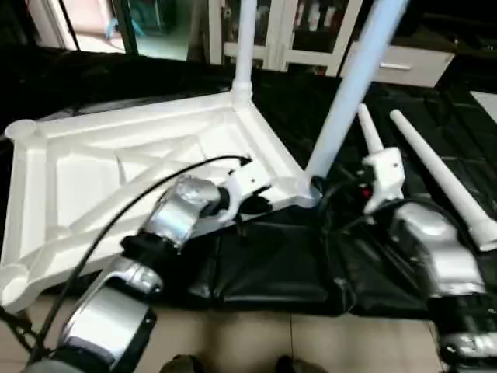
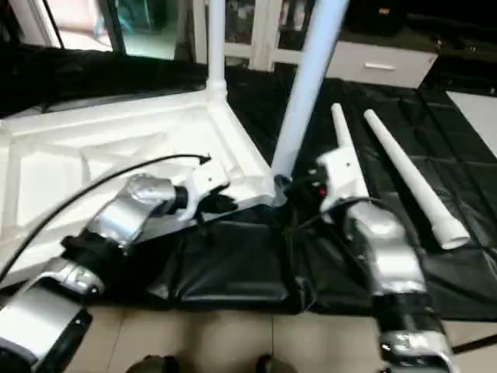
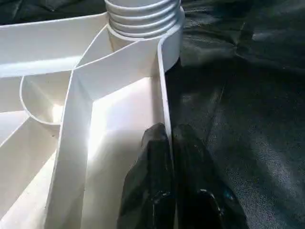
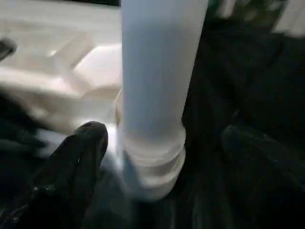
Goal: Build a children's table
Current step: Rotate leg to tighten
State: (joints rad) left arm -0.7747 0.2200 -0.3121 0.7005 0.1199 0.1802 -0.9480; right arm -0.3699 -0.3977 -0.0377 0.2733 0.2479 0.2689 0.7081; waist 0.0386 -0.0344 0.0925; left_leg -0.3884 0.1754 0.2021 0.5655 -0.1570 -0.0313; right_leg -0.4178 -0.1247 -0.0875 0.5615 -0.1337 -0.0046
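Note:
The white table top [image 1: 116, 171] lies upside down on the black sheet, ribs facing up. One white leg [image 1: 246, 47] stands in its far corner socket. A second leg [image 1: 342, 101] stands in the near right corner socket [image 1: 309, 189]. My left gripper [image 3: 169, 143] is shut on the top's near rim, one finger on each side of the wall, close to that socket. My right gripper [image 4: 164, 136] is open around the base of the second leg [image 4: 157, 95], with a gap on both sides. Two loose legs [image 1: 443, 183] lie on the sheet to the right.
The black-sheeted work table [image 1: 272, 264] ends just in front of my forearms, with tiled floor [image 1: 256, 342] below. White cabinets [image 1: 388, 58] stand at the back. A black cable [image 1: 132, 206] arcs over my left forearm.

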